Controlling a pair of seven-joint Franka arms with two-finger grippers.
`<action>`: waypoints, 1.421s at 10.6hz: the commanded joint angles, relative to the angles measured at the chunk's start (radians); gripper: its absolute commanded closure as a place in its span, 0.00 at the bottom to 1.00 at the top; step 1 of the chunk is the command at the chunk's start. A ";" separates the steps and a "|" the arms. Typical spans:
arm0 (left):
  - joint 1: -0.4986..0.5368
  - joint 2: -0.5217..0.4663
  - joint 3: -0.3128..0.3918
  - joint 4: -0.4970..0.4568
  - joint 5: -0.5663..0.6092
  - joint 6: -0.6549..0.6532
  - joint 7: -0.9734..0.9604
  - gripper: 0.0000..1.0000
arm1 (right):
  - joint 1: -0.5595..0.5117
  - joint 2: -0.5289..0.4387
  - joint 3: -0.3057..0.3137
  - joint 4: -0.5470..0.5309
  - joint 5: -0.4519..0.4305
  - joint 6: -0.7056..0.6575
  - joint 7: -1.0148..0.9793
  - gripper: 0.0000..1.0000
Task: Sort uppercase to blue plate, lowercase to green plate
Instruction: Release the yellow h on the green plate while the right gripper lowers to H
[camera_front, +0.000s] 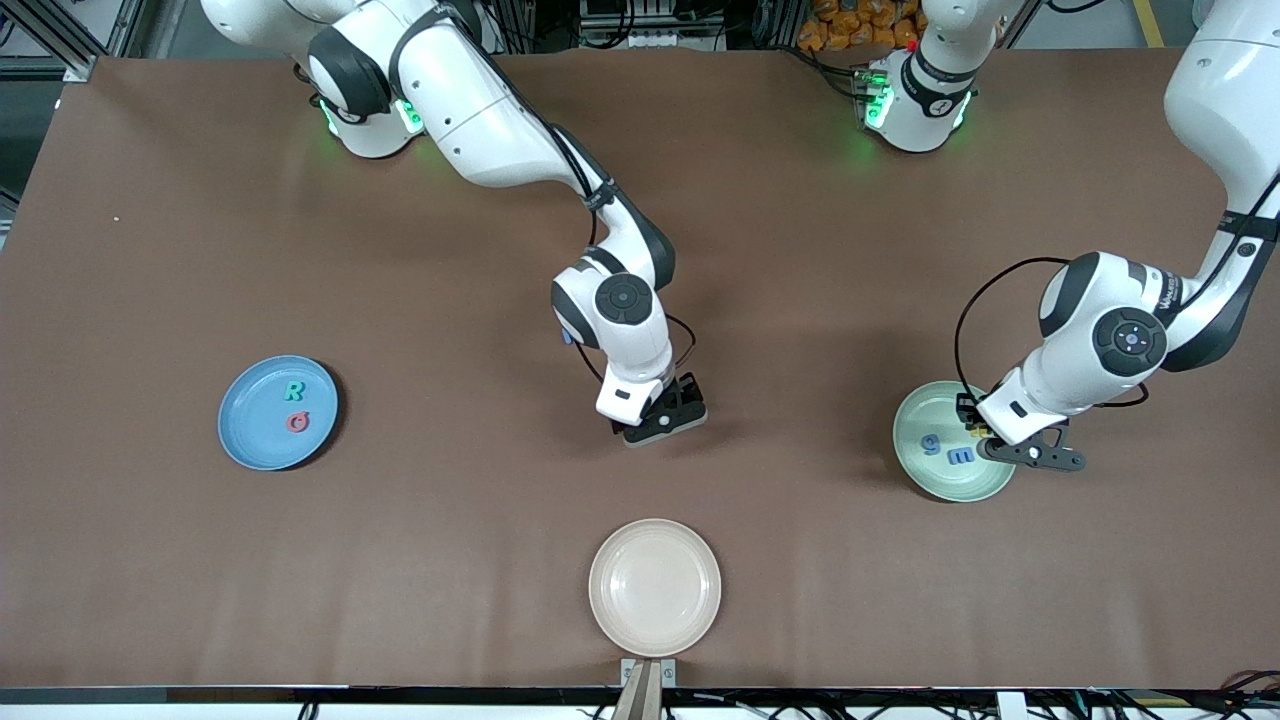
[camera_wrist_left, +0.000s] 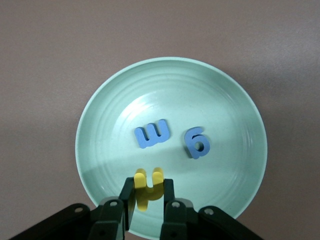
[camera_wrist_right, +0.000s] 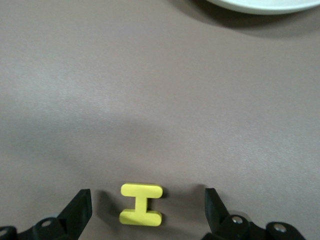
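A: Yellow hook letter (camera_wrist_left: 148, 189) pinched between the left gripper (camera_wrist_left: 148, 200) fingers, hanging just over the green plate (camera_wrist_left: 100, 120) near its rim. Blue m (camera_wrist_left: 152, 134) and blue g (camera_wrist_left: 196, 143) already lying flat in that plate, side by side, apart from each other.

B: Risk there?

A: Letter tiny and light. Could cling to a pad on release and drop crooked, or land on the sloping rim and slide off onto the table. Release from this close to the edge looks the likely cause. Better nearer the plate's middle, though not on top of the m.

B: And the H (camera_wrist_right: 141, 203)?

A: Flat on the table, straight between the wide-spread fingers of the right gripper (camera_wrist_right: 145, 210), touching neither. Gripper low over the table's middle, with the cream plate (camera_front: 655, 585) nearer the front camera. Hidden under the wrist in the front view.

B: Trouble on that side?

A: Thin foam, flat on cloth. Fingers stopping too high would close on air; too low, scrape the cloth. Off-centre closing could spin the H or flick it away.

B: Blue plate (camera_front: 250, 435)?

A: Toward the right arm's end, well apart from the H. Green R (camera_front: 293, 391) and red Q (camera_front: 297, 422) inside. Long carry, so a weak pinch could lose the letter midway.
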 joint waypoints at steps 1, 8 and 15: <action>-0.014 0.035 0.011 0.037 0.004 -0.008 0.019 1.00 | 0.010 0.022 -0.010 0.033 -0.009 0.008 0.003 0.00; -0.110 0.064 0.069 0.087 0.002 -0.006 0.004 0.00 | 0.026 0.033 -0.010 0.019 -0.009 0.013 0.005 0.59; -0.219 0.038 0.063 0.250 -0.016 -0.202 0.003 0.00 | 0.015 0.004 -0.010 0.010 0.003 0.019 0.003 1.00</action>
